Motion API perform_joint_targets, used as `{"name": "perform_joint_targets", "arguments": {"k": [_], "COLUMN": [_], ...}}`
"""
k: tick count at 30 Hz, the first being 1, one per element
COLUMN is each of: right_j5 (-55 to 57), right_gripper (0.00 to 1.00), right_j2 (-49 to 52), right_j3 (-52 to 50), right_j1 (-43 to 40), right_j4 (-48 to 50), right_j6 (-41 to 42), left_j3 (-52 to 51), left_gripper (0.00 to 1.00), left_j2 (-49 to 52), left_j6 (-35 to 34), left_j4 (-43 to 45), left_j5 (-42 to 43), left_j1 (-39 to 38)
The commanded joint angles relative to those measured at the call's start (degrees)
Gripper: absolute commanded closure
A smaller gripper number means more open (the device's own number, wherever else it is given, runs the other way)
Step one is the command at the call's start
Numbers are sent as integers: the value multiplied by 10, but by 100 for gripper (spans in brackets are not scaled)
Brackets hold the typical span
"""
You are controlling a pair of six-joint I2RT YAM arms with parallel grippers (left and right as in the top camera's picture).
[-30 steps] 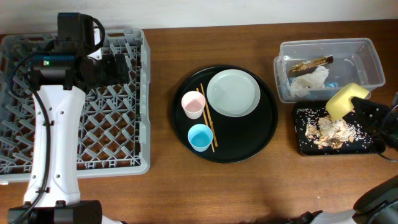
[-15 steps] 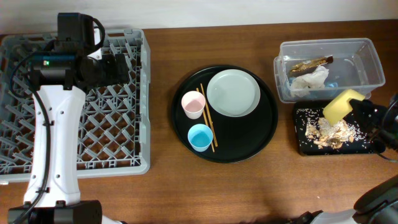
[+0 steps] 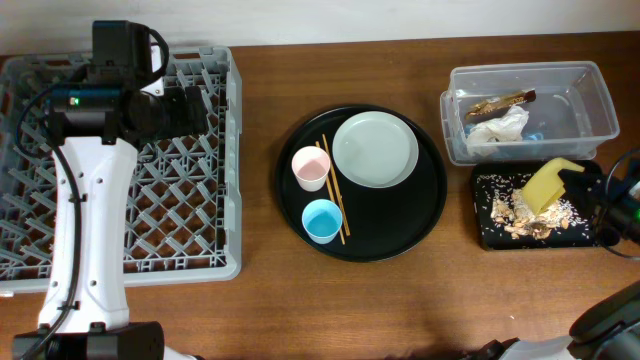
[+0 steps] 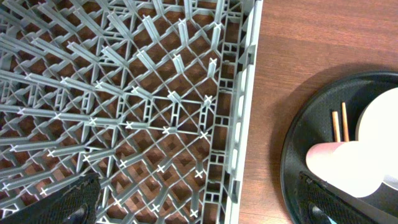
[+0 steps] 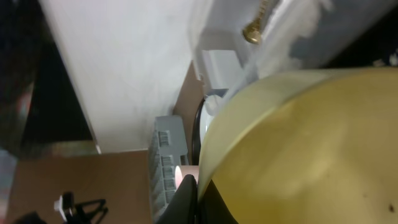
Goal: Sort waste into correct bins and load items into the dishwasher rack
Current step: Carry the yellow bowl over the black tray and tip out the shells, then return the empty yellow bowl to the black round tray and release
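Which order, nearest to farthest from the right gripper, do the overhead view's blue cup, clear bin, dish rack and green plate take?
From the right gripper, holding the yellow bowl:
1. clear bin, beside it, far right.
2. green plate, on the black tray.
3. blue cup, tray's front left.
4. dish rack, far left.

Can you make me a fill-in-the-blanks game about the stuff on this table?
1. The pink cup and the blue cup stand on a round ____ tray.
2. The gray rack stands to the ____ of that tray.
3. The right gripper holds a ____ bowl over the crumbs.

Missing words: black; left; yellow.
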Motion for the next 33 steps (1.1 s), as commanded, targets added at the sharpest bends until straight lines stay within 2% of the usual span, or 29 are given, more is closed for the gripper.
{"name": "perform_joint_targets", "arguments": {"k": [1, 7, 10, 15, 17, 21, 25, 28, 33], "right_j5": [-139, -172, -172, -148, -71, 162, 337, 516, 636], "right_gripper": [96, 96, 96, 96, 96, 96, 96, 96, 96], "right_j2": [5, 3, -11, -38, -48, -61, -60, -54, -15], "right_j3": [-2, 0, 6, 54, 75, 104, 105, 105, 104], "right_j1": [-3, 15, 66, 198, 259, 394, 511, 625, 748], "right_j4": [-4, -3, 10, 27, 24, -32, -72, -92, -94], "right_j6": [-114, -115, -128, -104, -58, 13, 70, 139, 222], "left_j3": [9, 9, 9, 9, 9, 9, 9, 9, 9], "left_gripper": [1, 0, 1, 0, 0, 1, 1, 1, 1], "left_j2": [5, 5, 5, 5, 5, 5, 5, 5, 5], "left_j6": [-7, -7, -7, -7, -7, -7, -7, -7, -7], "left_j4": [-1, -1, -1, -1, -1, -1, -1, -1, -1], "left_j5": [4, 4, 4, 4, 4, 4, 4, 4, 4], "left_j1": [1, 1, 1, 1, 1, 1, 1, 1, 1]}}
